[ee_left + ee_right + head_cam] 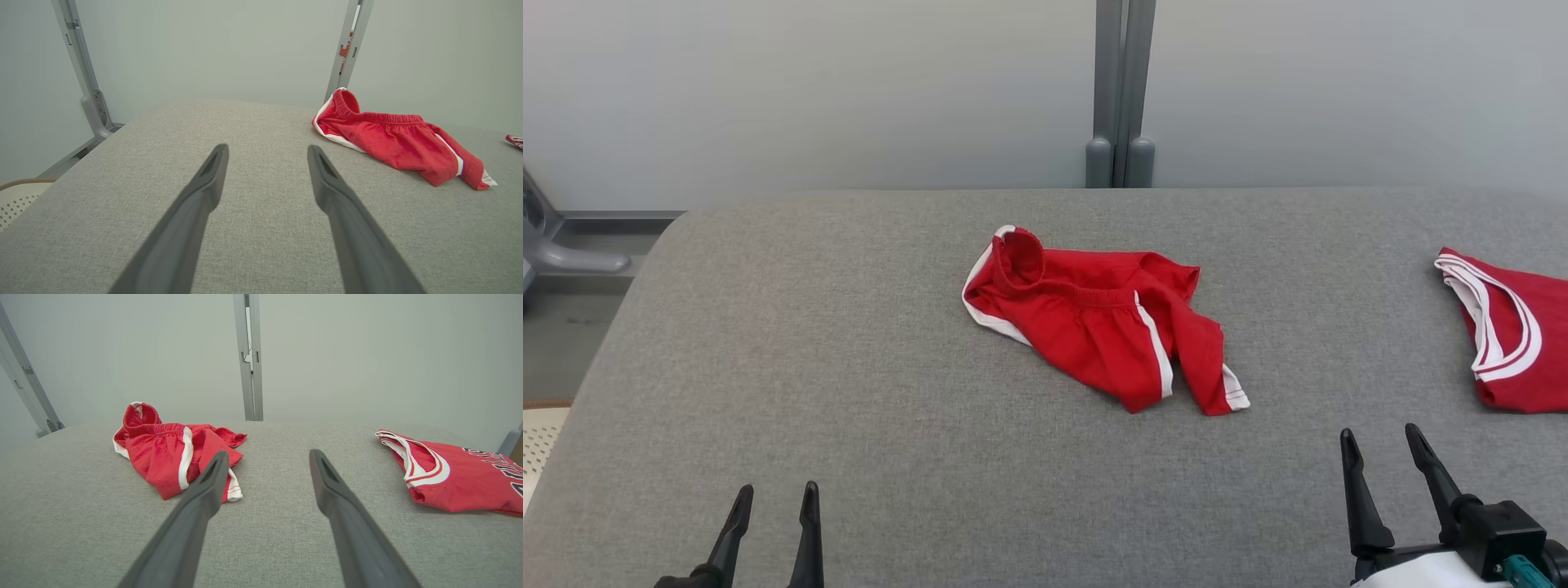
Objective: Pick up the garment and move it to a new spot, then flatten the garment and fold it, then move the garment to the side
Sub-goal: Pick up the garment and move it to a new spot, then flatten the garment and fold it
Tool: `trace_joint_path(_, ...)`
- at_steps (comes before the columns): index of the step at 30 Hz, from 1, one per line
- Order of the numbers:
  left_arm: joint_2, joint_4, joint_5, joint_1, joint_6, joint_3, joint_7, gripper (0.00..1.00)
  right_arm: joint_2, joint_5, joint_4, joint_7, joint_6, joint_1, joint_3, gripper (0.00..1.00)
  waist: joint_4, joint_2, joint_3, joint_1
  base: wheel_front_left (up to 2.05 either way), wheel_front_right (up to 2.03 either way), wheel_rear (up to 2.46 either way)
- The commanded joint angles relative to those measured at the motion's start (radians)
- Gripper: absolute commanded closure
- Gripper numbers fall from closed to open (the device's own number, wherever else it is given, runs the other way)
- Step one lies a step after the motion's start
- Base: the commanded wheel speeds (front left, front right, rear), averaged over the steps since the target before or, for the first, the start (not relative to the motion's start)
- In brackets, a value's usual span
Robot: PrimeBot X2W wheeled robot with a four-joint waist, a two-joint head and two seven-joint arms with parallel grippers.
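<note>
Red shorts [1094, 322] with white side stripes lie crumpled in the middle of the grey padded table [849, 367], waistband bunched up at the far left. The left wrist view has the shorts [392, 139] to the upper right, and in the right wrist view the shorts [171, 453] lie at the left. My left gripper [776, 494] stands open at the near left edge, well short of the shorts. My right gripper [1380, 437] is open at the near right, below and right of them. Both hold nothing.
A red jersey [1511, 339] with white trim lies folded at the table's right edge, also in the right wrist view as the jersey [453, 475]. A grey post [1119, 94] rises behind the table against a pale wall. Metal frame parts stand at the far left.
</note>
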Motion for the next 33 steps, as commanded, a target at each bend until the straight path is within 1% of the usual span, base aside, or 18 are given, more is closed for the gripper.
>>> trace_joint_path(1,-0.007,0.0,0.016,0.014,-0.006,0.003,-0.003,0.0,-0.002,0.006,0.002,-0.002,-0.002,0.009,0.003,0.0,0.006,0.0,-0.009,0.0,0.0,0.0,0.0)
trace_joint_path(6,-0.015,0.023,0.026,-0.009,-0.013,-0.007,-0.003,0.0,-0.002,0.004,0.01,-0.002,-0.002,-0.009,0.028,0.0,-0.024,0.0,0.001,0.0,0.0,0.0,0.0)
trace_joint_path(10,-0.004,0.059,0.01,-0.085,-0.013,-0.079,-0.003,0.0,-0.002,0.0,0.018,-0.002,-0.002,-0.032,0.06,0.0,-0.073,0.0,0.021,0.0,0.0,0.0,0.0)
trace_joint_path(14,-0.013,0.138,0.007,-0.229,-0.014,-0.185,-0.001,0.0,-0.002,0.011,0.021,-0.002,-0.002,-0.059,0.089,0.0,-0.138,0.0,0.05,0.0,0.0,0.0,0.0)
trace_joint_path(18,-0.032,0.244,0.001,-0.447,-0.014,-0.323,0.101,0.0,-0.002,0.025,0.022,-0.002,-0.002,-0.093,0.11,0.0,-0.209,0.0,0.099,0.0,0.0,0.0,0.0)
trace_joint_path(24,-0.054,0.428,-0.041,-0.772,-0.012,-0.445,0.284,0.0,-0.002,0.066,0.021,-0.002,-0.002,-0.163,0.151,0.0,-0.308,0.0,0.208,0.0,0.0,0.0,0.0)
trace_joint_path(28,-0.052,0.581,-0.055,-0.923,-0.012,-0.484,0.397,0.0,-0.001,0.082,0.031,-0.002,-0.002,-0.192,0.176,0.0,-0.356,0.0,0.266,0.0,0.0,0.0,0.0)
trace_joint_path(30,-0.031,0.651,-0.049,-0.98,-0.012,-0.499,0.44,0.0,-0.001,0.089,0.037,-0.002,-0.002,-0.203,0.185,0.0,-0.375,0.0,0.286,0.0,0.0,0.0,0.0)
trace_joint_path(33,-0.017,0.728,-0.051,-1.035,-0.012,-0.522,0.475,0.0,-0.001,0.094,0.042,-0.002,-0.002,-0.21,0.19,0.0,-0.391,0.0,0.304,0.0,0.0,0.0,0.0)
